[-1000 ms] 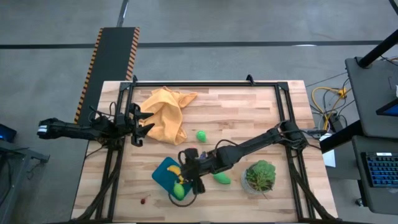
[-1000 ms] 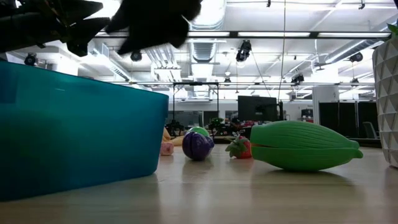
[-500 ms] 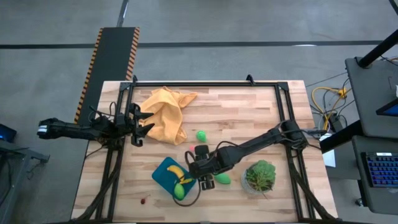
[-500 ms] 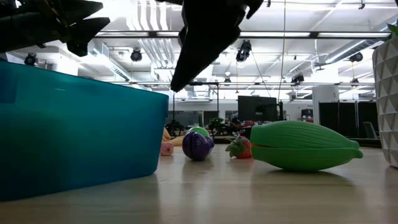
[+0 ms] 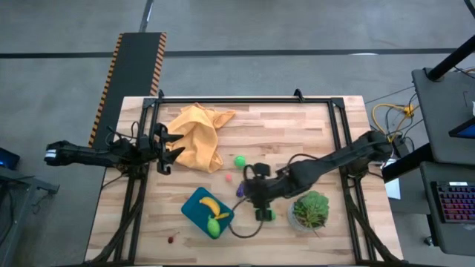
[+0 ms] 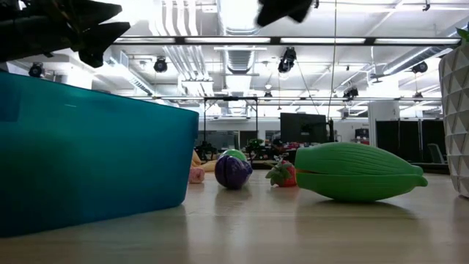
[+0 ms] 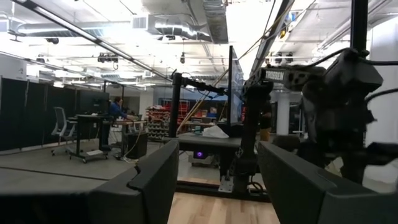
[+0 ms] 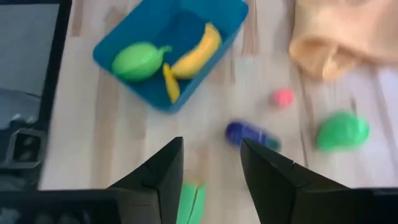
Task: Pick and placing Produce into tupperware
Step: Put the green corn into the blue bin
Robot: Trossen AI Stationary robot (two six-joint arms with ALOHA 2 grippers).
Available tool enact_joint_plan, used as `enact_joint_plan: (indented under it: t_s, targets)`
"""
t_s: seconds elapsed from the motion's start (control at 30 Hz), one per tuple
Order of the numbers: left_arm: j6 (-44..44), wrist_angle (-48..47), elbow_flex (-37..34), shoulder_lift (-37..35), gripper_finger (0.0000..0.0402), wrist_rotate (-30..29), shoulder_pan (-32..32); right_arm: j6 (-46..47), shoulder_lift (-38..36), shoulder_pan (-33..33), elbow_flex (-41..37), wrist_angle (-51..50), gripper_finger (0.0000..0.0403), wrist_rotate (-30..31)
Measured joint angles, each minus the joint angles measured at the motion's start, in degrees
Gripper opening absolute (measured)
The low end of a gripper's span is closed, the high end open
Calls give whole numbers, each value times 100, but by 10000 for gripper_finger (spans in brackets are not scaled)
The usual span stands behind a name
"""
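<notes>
Since a second ago the right gripper (image 5: 261, 202) has pulled away from above the tupperware (image 5: 196, 210) and now hangs over the bare wood. Its jaws stand narrowly apart with nothing between them. Directly beneath them lies a ridged green oval (image 8: 189, 202), its end showing between the fingers (image 8: 155, 180). Just ahead of the jaws is the purple eggplant (image 8: 247, 134), with a small pink piece (image 8: 283, 96) beyond it. To one side sits a round green piece (image 8: 341, 131). Farther off, the tupperware holds a yellow banana (image 8: 196, 51) and a green fruit (image 8: 138, 60). Beyond lies the orange cloth (image 5: 197, 135). Off at the table's edge the left gripper (image 5: 168, 147) waits, jaws wide and empty.
</notes>
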Motion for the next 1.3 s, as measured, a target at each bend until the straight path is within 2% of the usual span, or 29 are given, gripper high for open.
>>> enact_joint_plan:
  t_s: [0.17, 0.37, 0.47, 0.57, 0.67, 0.73, 0.87, 1.03, 1.3]
  targets:
    - [-1, -2, 1, -4, 206, -40, 2, 874, -339, 252, 24, -565, 151, -9]
    - [-5, -2, 1, 0, 206, -39, 2, 1478, -365, 457, 24, -586, 160, -726]
    - [-8, 0, 1, 1, 206, -38, 1, 1668, -297, 484, 23, -613, 179, -1270]
    - [-10, -2, 0, 2, 206, -38, 2, 2012, -209, 491, 20, -785, 214, -1461]
    - [-10, -2, 0, 2, 206, -38, 2, 2096, -111, 510, 20, -987, 259, -1422]
    - [-10, -2, 2, -4, 206, -38, 1, 2088, -13, 514, 15, -1098, 285, -1125]
    - [-12, -7, 2, 1, 206, -37, 1, 2105, 235, 512, -1, -1285, 315, -702]
    - [-14, 0, 2, 2, 206, -36, 2, 2163, 584, 512, -6, -1301, 321, -691]
    - [-14, -2, 0, 2, 206, -38, 0, 2161, 1105, 512, -9, -1277, 308, -692]
